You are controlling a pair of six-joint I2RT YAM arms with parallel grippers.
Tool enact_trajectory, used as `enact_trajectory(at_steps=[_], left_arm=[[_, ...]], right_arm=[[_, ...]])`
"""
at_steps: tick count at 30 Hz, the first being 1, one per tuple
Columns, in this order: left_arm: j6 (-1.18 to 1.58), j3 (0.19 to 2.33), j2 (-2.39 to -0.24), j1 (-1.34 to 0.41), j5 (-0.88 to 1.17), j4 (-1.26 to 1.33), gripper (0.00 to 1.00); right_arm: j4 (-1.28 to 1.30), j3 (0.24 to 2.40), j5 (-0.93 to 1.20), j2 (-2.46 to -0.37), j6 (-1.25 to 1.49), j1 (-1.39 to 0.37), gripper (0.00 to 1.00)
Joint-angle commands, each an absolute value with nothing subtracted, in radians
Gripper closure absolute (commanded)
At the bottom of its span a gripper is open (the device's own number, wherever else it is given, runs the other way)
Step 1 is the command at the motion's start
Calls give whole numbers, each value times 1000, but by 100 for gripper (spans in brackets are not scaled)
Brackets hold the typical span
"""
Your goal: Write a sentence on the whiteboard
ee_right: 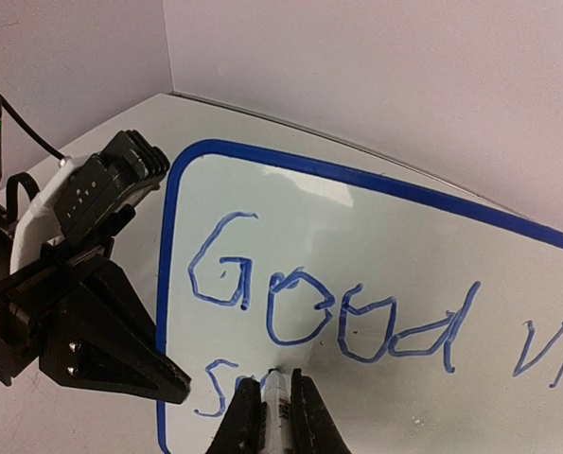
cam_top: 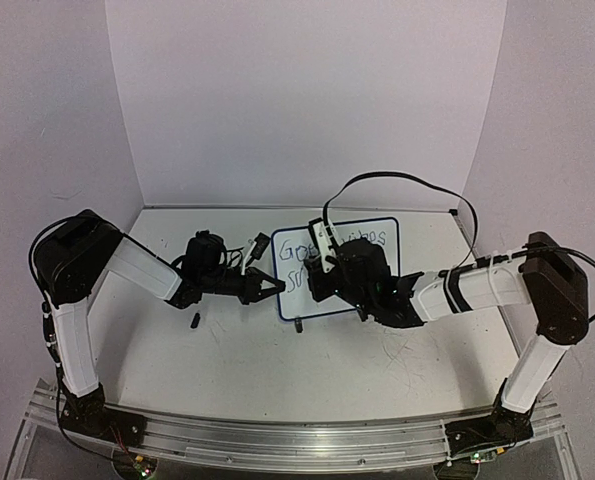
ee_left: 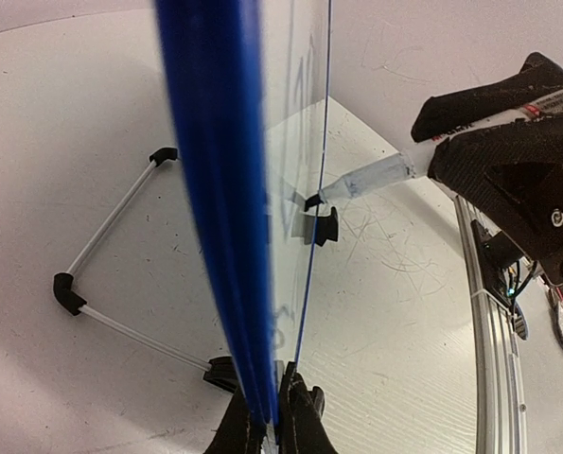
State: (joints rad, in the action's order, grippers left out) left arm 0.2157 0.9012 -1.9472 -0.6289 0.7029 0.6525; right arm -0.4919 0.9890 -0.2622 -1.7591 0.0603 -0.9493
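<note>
At the whiteboard's (cam_top: 389, 262) left edge, the left jaws were shut on its blue frame. Only the left wrist view showed the wire stand (ee_left: 101, 255) behind it on the tabletop (cam_top: 227, 350). The right wrist view made the sentence (ee_right: 338, 317) readable, "Good vi…" in blue. In front of the whiteboard, the right jaws were clamped on the marker (ee_right: 279, 402), its tip on the second line.

A robot test booth in a lab.
A left arm (cam_top: 137, 265) and a right arm (cam_top: 477, 290), both white and black, were bolted to a metal rail (cam_top: 297, 445) at the near edge of a scratched white counter (cam_top: 237, 370). Plain white panels (cam_top: 297, 100) closed in three sides, and a loose black cable (cam_top: 397, 176) looped above.
</note>
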Motion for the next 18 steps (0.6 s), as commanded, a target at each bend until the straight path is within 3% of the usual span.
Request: enact_trajectory(at_steps=[1, 18], left_arm=[[152, 917, -1940, -622, 557, 585, 100], [150, 921, -1941, -625, 556, 582, 100]], right_arm=[[-488, 954, -278, -1737, 86, -934, 100], [-443, 913, -239, -1744, 112, -945, 100]])
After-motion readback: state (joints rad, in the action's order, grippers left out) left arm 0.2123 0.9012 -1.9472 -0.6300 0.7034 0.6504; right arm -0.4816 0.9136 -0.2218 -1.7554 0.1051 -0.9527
